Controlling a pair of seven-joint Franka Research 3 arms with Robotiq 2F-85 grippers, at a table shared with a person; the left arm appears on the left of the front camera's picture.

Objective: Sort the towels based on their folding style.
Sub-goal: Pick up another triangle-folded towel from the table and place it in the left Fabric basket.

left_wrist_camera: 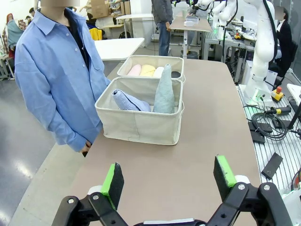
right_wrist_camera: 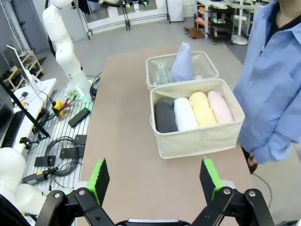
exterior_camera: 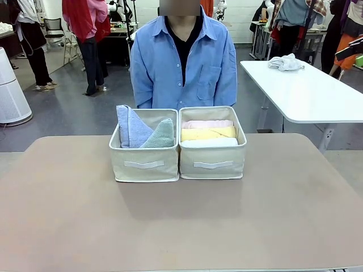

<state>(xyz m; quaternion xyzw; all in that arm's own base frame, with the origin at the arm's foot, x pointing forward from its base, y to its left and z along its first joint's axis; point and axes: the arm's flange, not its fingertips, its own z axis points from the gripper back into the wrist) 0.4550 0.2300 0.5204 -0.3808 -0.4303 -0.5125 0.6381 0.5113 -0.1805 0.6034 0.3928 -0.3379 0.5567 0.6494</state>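
Two beige fabric baskets stand side by side mid-table. The left basket (exterior_camera: 144, 164) holds the light blue triangle fold (exterior_camera: 131, 126) and the grey-green triangle fold (exterior_camera: 161, 136), both pointing up. The right basket (exterior_camera: 212, 161) holds the pink roll (exterior_camera: 207, 123), the yellow roll (exterior_camera: 208, 134) and the white roll (exterior_camera: 210, 143); the dark grey roll (right_wrist_camera: 165, 115) lies beside the white roll (right_wrist_camera: 184, 113) in the right wrist view. My left gripper (left_wrist_camera: 169, 179) is open over bare table, well back from the baskets. My right gripper (right_wrist_camera: 154, 181) is open too, holding nothing.
A person in a blue shirt (exterior_camera: 182, 62) stands at the far edge behind the baskets. A second white table (exterior_camera: 306, 90) at the back right carries a shapeless white-grey cloth (exterior_camera: 285, 62). Cables and equipment (left_wrist_camera: 273, 127) lie beside the table.
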